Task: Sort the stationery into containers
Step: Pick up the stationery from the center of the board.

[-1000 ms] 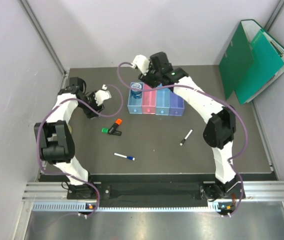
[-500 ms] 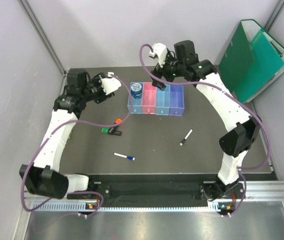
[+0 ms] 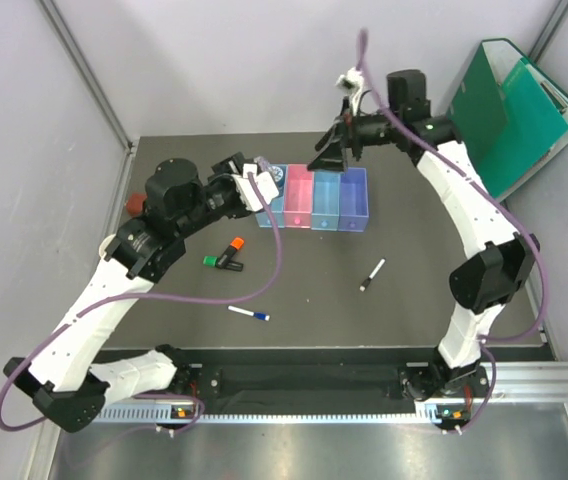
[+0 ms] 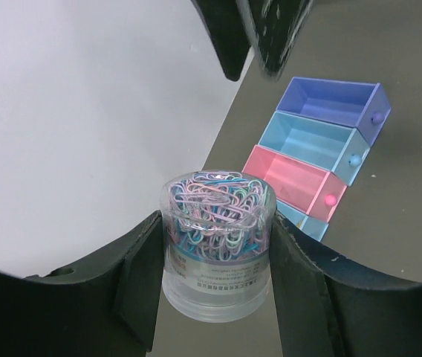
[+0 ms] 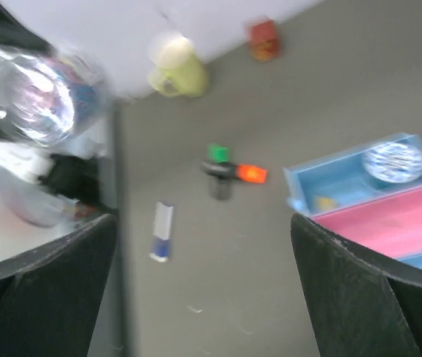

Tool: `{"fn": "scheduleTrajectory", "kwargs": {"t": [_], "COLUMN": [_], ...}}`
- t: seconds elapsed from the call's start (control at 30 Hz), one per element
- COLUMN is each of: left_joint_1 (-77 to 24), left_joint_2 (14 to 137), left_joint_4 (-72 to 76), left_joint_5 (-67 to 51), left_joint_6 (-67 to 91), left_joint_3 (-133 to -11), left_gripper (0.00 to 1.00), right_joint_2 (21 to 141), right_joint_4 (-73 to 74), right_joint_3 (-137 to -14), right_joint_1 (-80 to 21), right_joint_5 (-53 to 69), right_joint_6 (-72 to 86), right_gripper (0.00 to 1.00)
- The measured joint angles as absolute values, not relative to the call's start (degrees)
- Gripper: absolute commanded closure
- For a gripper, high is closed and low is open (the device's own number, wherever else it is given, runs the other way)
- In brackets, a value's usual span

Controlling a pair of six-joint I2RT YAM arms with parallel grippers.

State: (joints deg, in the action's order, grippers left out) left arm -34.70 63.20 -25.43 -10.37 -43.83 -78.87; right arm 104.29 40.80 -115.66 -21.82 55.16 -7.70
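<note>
Pinching a paper-clip tub (image 4: 217, 223) beside the bins (image 4: 322, 141), the left claw (image 4: 215, 249) faces the right claw (image 3: 332, 156), spread above them.

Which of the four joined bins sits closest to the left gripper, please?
The light blue bin at the row's end, beside the pink one; the purple-blue bin is farthest.

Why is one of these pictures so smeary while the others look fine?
Right wrist view: smeared throughout, the cup and highlighters soft-edged, likely camera motion. Left wrist view: sharp on the tub of paper clips and the bins. Top view: crisp, evenly lit, only faint shadows.
</note>
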Motion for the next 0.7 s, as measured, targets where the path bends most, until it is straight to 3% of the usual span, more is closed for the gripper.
{"fn": "scheduleTrajectory", "kwargs": {"t": [0.07, 0.2, 0.33, 0.7], "left_joint_1": [-35.7, -36.27, -36.95, -39.44], "left_joint_2": [62.52, 61.65, 61.17, 61.65], "left_joint_4": [-25.45, -25.47, -25.45, -25.63], "left_joint_5": [-9.5, -8.56, -8.1, -8.27], "left_joint_6": [-43.13, -41.63, -39.97, -36.99], "left_joint_3": [-78.87, -78.87, -78.91, -82.78], "left_gripper": [0.7, 0.74, 0.77, 0.8], "right_joint_2": [103.57, 103.0, 105.62, 108.47], "right_joint_4": [34.09, -10.68, -34.11, -55.83], "right_joint_3": [-112.53, -98.63, -96.4, -101.73], "right_joint_1": [-19.27, -16.27, -17.02, -21.65], "right_joint_5": [63.18, 75.53, 80.84, 85.27], "right_joint_6": [1.58, 43.64, 65.23, 81.23], "right_gripper": [0.0, 0.0, 0.0, 0.0]}}
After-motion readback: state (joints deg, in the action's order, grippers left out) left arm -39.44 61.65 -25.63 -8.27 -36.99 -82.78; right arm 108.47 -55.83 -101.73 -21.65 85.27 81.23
